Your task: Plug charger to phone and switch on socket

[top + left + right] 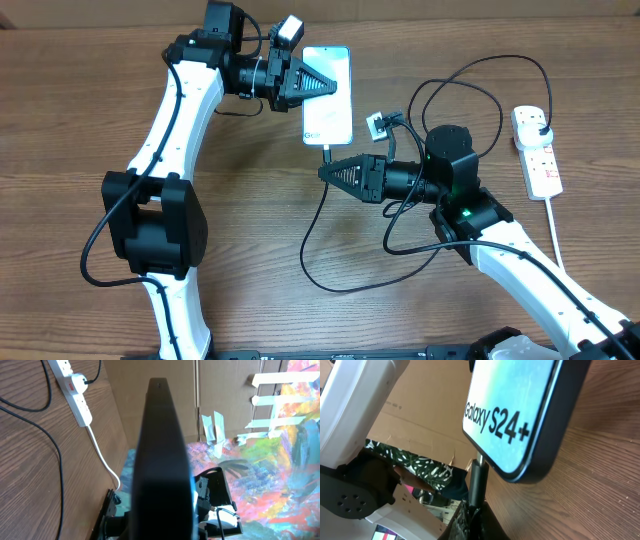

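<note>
Phone held above wood table, left gripper with jaws closed over its left edge, right gripper pinching looping black cable just below phone, white socket at far right

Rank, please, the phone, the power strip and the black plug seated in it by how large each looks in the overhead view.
1. phone, about as long as the strip but clearly wider.
2. power strip.
3. black plug, by far the smallest.

On socket, switch state too small; phone cut by top edge of right wrist view
</note>
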`<move>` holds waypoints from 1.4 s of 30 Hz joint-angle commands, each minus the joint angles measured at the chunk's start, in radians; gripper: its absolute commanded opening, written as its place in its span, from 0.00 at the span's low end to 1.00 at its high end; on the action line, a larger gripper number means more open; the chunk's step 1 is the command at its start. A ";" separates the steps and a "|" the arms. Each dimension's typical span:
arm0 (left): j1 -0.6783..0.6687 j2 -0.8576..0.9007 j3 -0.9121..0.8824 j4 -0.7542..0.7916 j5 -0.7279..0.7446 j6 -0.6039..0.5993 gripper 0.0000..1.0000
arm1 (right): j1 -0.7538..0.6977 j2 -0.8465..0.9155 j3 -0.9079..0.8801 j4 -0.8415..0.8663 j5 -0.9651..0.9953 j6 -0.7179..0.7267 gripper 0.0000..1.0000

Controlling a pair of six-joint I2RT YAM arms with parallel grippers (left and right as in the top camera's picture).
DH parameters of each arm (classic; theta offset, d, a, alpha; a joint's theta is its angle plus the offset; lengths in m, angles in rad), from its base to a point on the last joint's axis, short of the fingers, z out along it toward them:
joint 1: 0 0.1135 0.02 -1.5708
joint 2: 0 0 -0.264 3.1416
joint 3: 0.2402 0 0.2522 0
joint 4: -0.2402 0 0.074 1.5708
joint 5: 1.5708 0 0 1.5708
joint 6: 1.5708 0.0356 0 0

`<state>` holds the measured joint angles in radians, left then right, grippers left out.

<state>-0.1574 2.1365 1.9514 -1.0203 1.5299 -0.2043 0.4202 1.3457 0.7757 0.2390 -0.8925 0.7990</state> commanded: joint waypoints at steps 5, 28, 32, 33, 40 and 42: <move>-0.004 -0.014 0.030 0.001 0.038 -0.014 0.04 | -0.013 -0.001 -0.005 0.010 0.030 0.004 0.04; 0.013 -0.014 0.030 0.013 0.038 -0.048 0.04 | -0.034 -0.001 -0.005 0.014 0.039 0.011 0.04; 0.013 -0.014 0.030 0.013 0.038 -0.047 0.04 | -0.035 -0.001 -0.005 0.021 0.039 0.011 0.04; 0.013 -0.014 0.030 0.013 0.038 -0.047 0.04 | -0.035 -0.001 -0.005 0.022 0.040 0.011 0.04; 0.009 -0.014 0.030 0.012 0.038 -0.056 0.04 | -0.034 -0.001 -0.005 0.022 0.056 0.011 0.04; 0.005 -0.014 0.030 0.011 0.037 -0.061 0.05 | -0.034 -0.001 -0.005 0.022 0.061 0.012 0.04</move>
<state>-0.1486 2.1365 1.9514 -1.0050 1.5288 -0.2382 0.4042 1.3457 0.7757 0.2501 -0.8852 0.8112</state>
